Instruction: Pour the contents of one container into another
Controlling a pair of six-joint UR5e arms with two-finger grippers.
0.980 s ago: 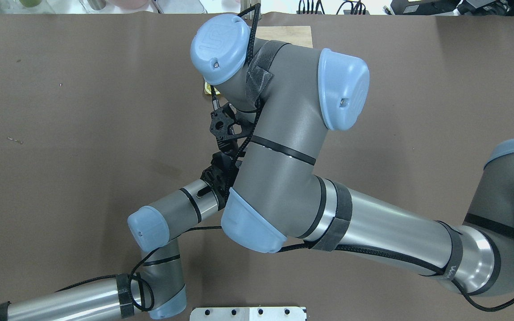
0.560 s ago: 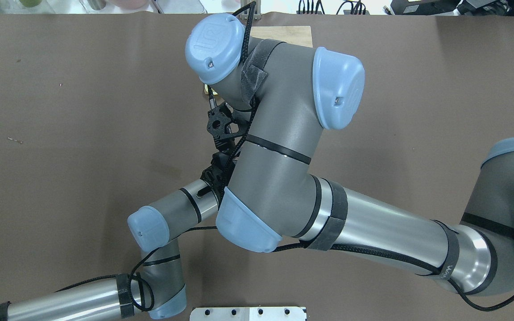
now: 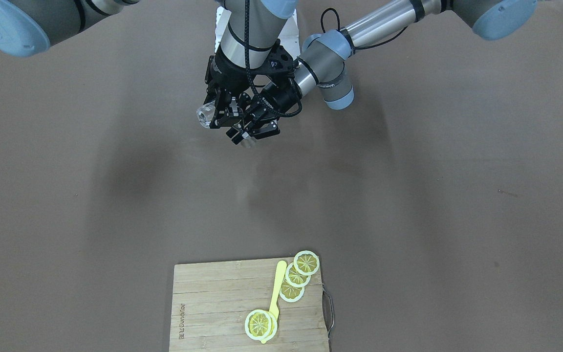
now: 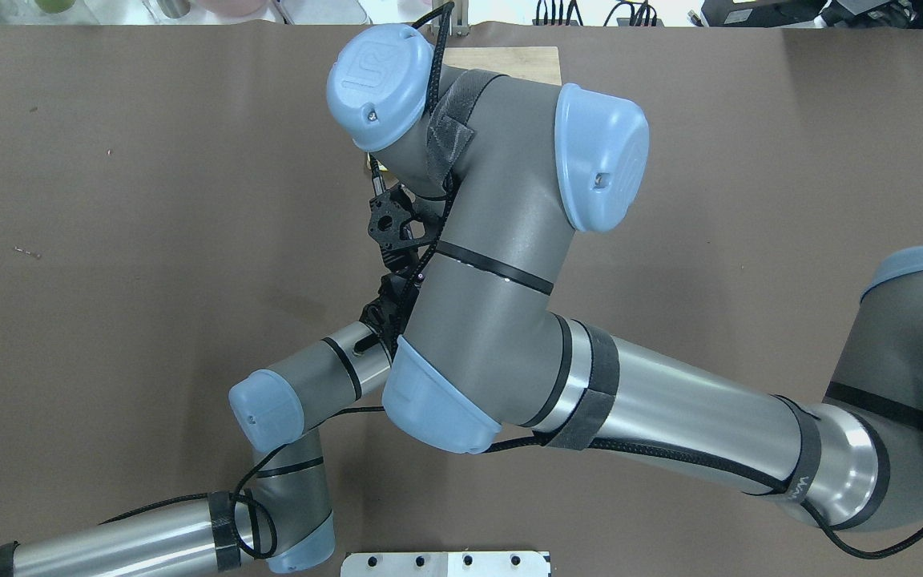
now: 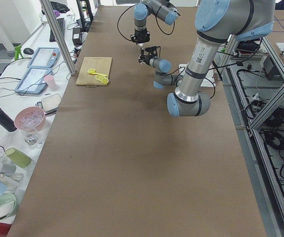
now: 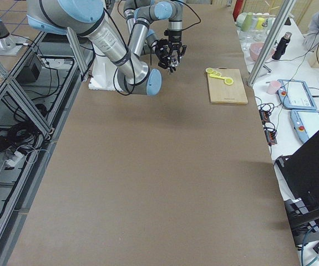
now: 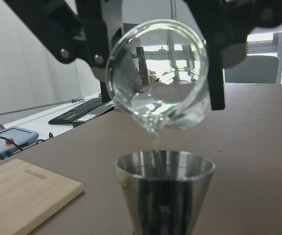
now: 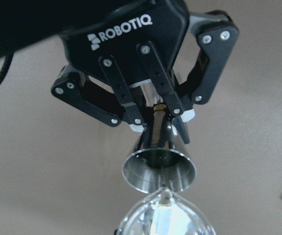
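A clear glass (image 7: 158, 83) with clear liquid hangs tilted, its lip over a steel jigger (image 7: 165, 191); a thin stream runs from the glass into the jigger. My right gripper (image 3: 223, 110) is shut on the glass (image 3: 205, 116), with black fingers (image 7: 89, 39) either side. My left gripper (image 8: 163, 122) is shut on the stem of the jigger (image 8: 159, 169), held upright just below the glass (image 8: 165, 218). In the front-facing view the left gripper (image 3: 257, 128) sits right beside the right one. In the overhead view the right arm hides both grippers.
A wooden cutting board (image 3: 213, 303) lies at the table edge far from the robot, bearing lemon slices (image 3: 296, 276) and a yellow spoon (image 3: 276, 288). Its corner (image 7: 18, 196) shows in the left wrist view. Brown table (image 3: 433, 195) surrounds the arms.
The right arm's wrist and elbow joints have shifted slightly to the left in the overhead view. The left arm has stayed put.
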